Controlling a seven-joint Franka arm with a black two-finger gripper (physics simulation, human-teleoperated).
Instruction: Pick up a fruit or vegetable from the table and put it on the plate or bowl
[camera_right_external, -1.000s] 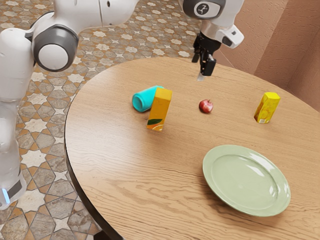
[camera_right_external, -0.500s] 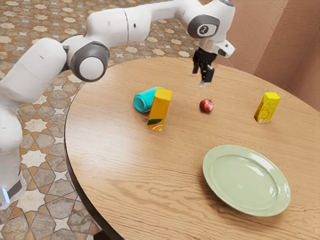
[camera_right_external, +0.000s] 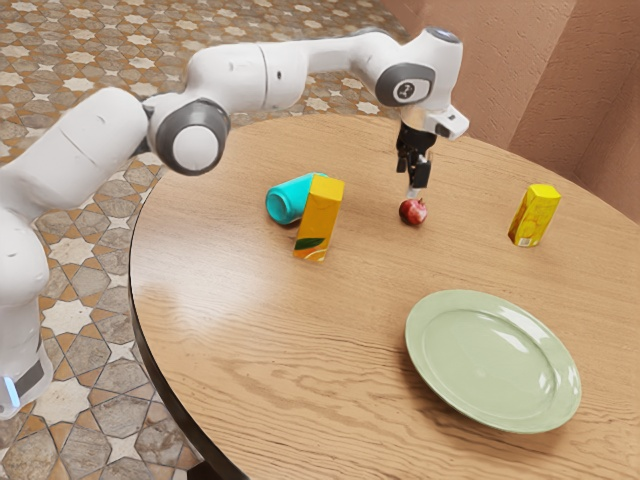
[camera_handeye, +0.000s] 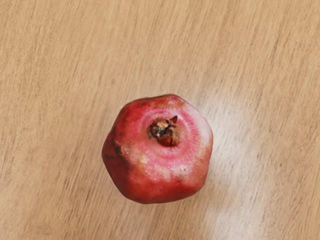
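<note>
A small red pomegranate lies on the round wooden table, toward its far side. My gripper hangs just above the fruit, pointing straight down, open and holding nothing. In the wrist view the pomegranate sits right under my hand, its brown crown facing up, on bare wood. A pale green plate rests near the table's front, to the exterior view's right, and holds nothing.
An orange juice carton stands left of the fruit, with a teal can lying on its side behind it. A yellow carton stands to the right. A brown wall rises behind the table.
My hand has come down and a little to the exterior view's right, from well above the table to just over the pomegranate. Nothing on the table has moved.
</note>
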